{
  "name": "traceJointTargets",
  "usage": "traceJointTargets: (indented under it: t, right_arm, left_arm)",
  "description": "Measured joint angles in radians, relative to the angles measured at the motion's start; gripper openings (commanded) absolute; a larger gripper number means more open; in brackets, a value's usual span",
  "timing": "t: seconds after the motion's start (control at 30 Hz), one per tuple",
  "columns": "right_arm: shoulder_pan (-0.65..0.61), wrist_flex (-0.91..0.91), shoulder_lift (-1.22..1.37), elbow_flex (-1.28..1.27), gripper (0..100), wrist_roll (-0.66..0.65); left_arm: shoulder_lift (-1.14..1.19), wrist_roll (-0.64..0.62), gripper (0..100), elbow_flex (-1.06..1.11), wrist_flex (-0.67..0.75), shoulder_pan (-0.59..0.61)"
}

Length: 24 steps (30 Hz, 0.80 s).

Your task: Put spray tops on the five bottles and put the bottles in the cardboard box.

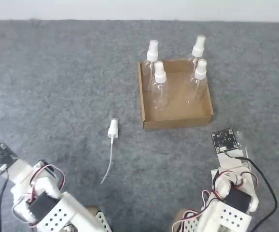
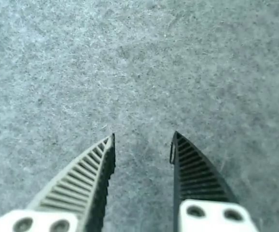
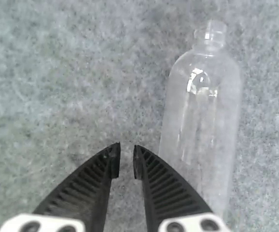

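Pincer of the left arm [image 2: 144, 135] hangs released, its ribbed fingers spread wide apart over the grey, carpet-like worktop [image 1: 57, 87] with nothing between them. The right pincer [image 3: 126, 147] is clenched almost fully, only a narrow slit left between its black fingers, and it grasps nothing. Just beside it lies a clear plastic bottle without a top [image 3: 202, 125], flat on the worktop with its open neck pointing away from the pincer.

Farther back sits the shallow brown cardboard box [image 1: 178, 122]. Four clear bottles with white spray tops [image 1: 160, 87] stand upright in it, two nearer the front and two at the back. A loose white spray top with a long thin dip tube [image 1: 112, 129] lies on the worktop, near the box's front left corner and well apart from both arms.
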<state>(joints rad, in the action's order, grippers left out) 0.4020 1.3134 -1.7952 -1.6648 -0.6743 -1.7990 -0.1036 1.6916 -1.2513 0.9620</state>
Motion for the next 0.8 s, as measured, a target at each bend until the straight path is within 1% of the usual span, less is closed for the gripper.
traceJointTargets:
  t: [0.03, 0.2, 0.3, 0.8]
  right_arm:
    - [0.000, 0.000, 0.000, 0.000, 1.2, 0.000]
    - [0.000, 0.000, 0.000, 0.000, 1.2, 0.000]
    - [0.000, 0.000, 0.000, 0.000, 1.2, 0.000]
    - [0.000, 0.000, 0.000, 0.000, 1.2, 0.000]
  left_arm:
    - [0.000, 0.000, 17, 0.000, 0.000, -0.002]
    - [0.000, 0.000, 17, 0.000, 0.000, -0.100]
    - [0.000, 0.000, 17, 0.000, 0.000, -0.137]
    - [0.000, 0.000, 17, 0.000, -0.005, -0.149]
